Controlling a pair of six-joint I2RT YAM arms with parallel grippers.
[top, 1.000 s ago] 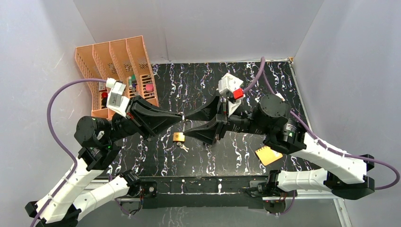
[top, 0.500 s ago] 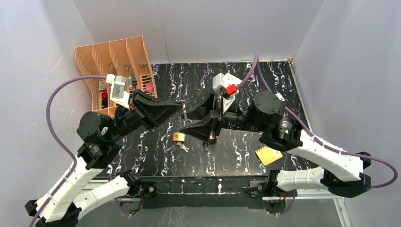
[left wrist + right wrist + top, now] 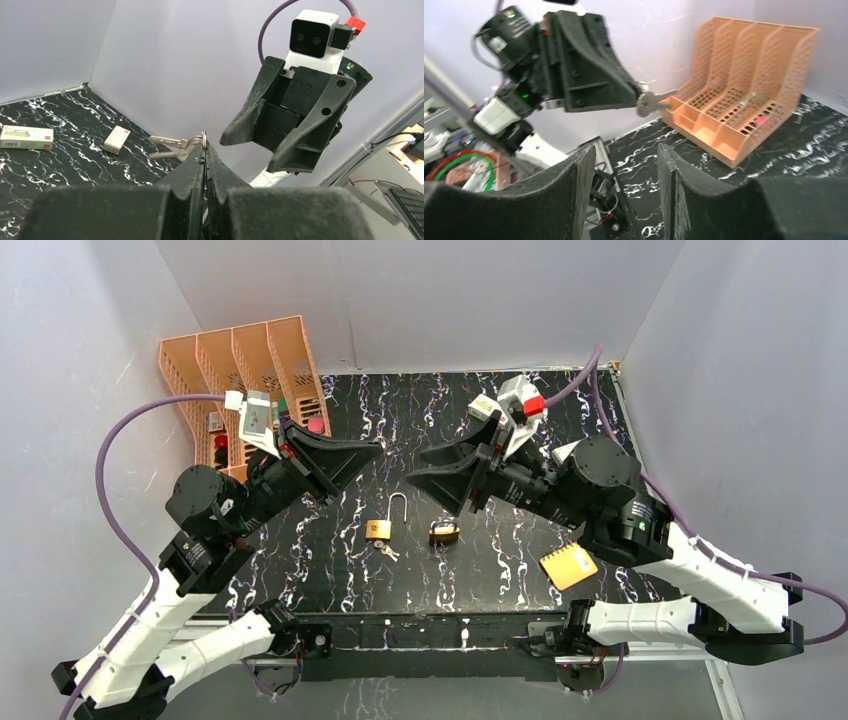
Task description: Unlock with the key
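My left gripper is shut on a key ring, and the silver key sticks out past its tips. It hangs above the table's left middle. Opposite it, my right gripper hangs open with nothing between its fingers, and that view shows the key ahead. Below both, a brass padlock with a raised shackle lies on the table beside a small bunch of keys. A second brass padlock lies to its right.
An orange file rack holding small items stands at the back left. An orange notepad lies at the front right. Two small white boxes lie on the black marbled table. Grey walls close in on three sides.
Both grippers have drawn apart from the padlock with the raised shackle. The right arm swung back and right, uncovering the second padlock. The left stays shut on the key.
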